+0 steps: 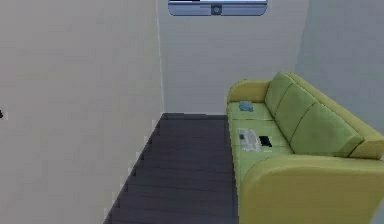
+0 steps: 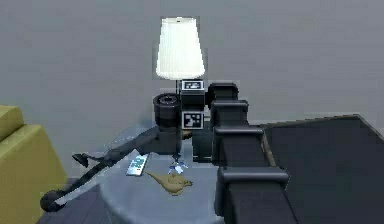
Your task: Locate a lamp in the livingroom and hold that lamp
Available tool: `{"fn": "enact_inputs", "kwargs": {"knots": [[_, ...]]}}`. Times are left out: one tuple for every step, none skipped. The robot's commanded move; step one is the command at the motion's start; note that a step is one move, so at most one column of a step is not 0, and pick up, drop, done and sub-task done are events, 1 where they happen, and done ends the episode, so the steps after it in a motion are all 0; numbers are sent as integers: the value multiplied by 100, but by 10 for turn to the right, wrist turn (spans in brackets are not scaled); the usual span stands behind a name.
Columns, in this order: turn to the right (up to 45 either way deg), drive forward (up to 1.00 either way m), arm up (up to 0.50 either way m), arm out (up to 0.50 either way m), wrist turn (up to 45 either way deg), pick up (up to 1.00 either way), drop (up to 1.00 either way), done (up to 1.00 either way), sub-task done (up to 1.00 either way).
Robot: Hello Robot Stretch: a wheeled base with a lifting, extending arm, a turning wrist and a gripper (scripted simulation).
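Since the table lamp (image 2: 180, 48), set on the round grey side table (image 2: 120, 200), is judged light, top-heavy and fragile at its cream shade, the stem under the shade is favoured for the hold, though whether the gripper (image 2: 85, 172) by that table holds anything cannot be told.

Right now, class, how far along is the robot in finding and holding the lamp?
Done: the lamp is found, standing on the grey table. In hand: the arm reaches to it, the gripper below its shade. Left: a sure hold; with the lamp on the table, I cannot tell whether the gripper holds anything.
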Motion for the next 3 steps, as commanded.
{"fn": "enact_inputs", "kwargs": {"knots": [[0, 0, 0, 0, 450, 0, 0, 0, 0], [0, 0, 0, 0, 360, 0, 0, 0, 0], [0, 0, -28, 0, 0, 0, 0, 0, 0]]}}
